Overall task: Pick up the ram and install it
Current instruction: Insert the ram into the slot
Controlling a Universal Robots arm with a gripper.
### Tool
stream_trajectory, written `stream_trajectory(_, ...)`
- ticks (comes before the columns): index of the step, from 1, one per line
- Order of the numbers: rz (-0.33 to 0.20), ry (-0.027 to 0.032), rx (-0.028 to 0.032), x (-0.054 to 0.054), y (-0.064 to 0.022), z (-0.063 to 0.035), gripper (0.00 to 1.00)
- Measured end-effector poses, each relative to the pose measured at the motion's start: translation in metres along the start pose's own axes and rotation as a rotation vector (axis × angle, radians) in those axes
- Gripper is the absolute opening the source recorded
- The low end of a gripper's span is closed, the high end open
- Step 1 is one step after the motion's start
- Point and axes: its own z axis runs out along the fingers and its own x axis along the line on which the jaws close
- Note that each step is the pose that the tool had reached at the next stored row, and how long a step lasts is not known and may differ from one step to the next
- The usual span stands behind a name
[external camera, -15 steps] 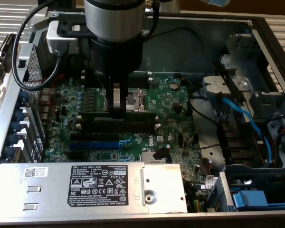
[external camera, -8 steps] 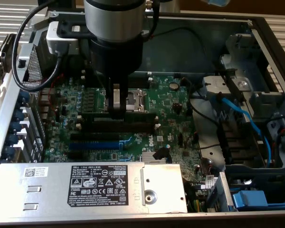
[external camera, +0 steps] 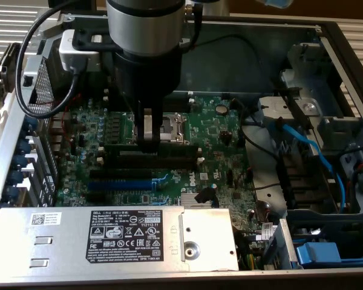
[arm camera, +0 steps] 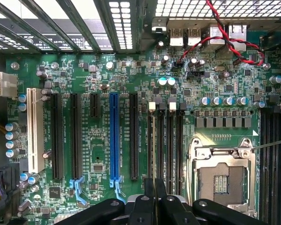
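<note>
The black two-finger gripper [external camera: 148,140] stands narrow, clamped on the long flat green ram [external camera: 176,149], well inside the green motherboard [external camera: 224,145] edges, over the long black memory slots [arm camera: 166,145]. Risk: tilt or notch misalignment would jam the ram and stress a slot
</note>
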Motion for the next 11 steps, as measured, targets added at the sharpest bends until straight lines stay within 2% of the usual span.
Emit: stream_trajectory(11,0.0,-0.0002,0.0002,0.0,0.001,0.0002,0.12)
